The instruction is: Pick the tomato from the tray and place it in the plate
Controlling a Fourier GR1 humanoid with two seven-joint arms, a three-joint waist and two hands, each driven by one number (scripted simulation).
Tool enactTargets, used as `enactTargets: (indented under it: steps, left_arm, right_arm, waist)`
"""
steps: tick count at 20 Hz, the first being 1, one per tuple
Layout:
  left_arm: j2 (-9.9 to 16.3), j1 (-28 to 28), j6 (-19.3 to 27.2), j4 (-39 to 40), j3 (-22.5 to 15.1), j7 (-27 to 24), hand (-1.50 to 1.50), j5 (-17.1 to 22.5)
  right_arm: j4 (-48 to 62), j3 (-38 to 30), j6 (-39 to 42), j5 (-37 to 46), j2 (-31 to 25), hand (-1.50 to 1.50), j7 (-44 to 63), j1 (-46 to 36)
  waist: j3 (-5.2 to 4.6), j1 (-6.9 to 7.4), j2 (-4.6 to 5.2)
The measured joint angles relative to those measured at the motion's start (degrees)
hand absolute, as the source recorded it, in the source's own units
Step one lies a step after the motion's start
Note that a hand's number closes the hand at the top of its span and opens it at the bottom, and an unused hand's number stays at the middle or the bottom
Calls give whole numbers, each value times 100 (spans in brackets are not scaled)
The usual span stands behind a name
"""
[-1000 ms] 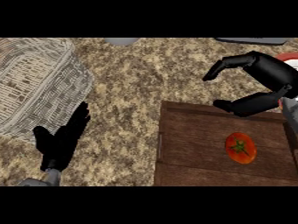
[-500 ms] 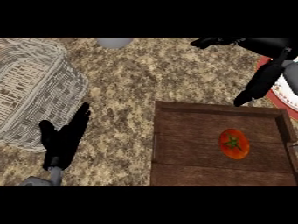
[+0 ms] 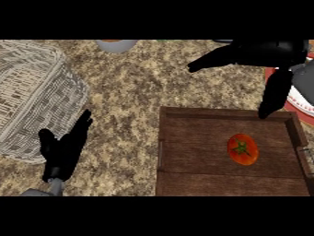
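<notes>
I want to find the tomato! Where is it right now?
In the head view, the tomato lies inside the wooden tray at lower right, below the right hand, which isn't touching it.

dark wooden tray [image 3: 193, 133], woven wicker basket [image 3: 23, 92], speckled stone counter [image 3: 132, 87]

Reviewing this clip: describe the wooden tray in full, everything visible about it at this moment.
The tray is a rectangular, dark brown box of wooden planks with a low raised rim and a metal handle on each short side. It lies flat on the speckled counter, at the view's lower right, its near edge cut off by the view. The tomato, red with a green stem, lies inside it, right of centre. The right hand hovers beyond the far rim, one of its fingers pointing down toward it; contact cannot be told.
</notes>
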Motion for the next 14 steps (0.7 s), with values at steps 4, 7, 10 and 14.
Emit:
enactTargets:
  steps: [4, 7, 10, 14]
  left_arm:
    - [-30, 20, 3, 5, 51, 39, 0, -12]
    - [-21, 46, -53, 14, 117, 29, 0, -9]
    - [-63, 14, -94, 97, 173, 12, 0, -38]
    - [-61, 88, -147, 38, 227, 6, 0, -93]
  right_arm:
    - [-354, 429, -102, 479, -88, -150, -39, 60]
    - [-621, 659, -185, 738, -61, -150, -16, 234]
    - [-867, 737, -288, 1001, -103, -150, -56, 467]
    - [-1095, 861, -328, 1404, -61, -150, 69, 719]
  waist:
    - [-1, -72, -18]
    - [-1, -112, -30]
    - [5, -144, -40]
    - [4, -150, -45]
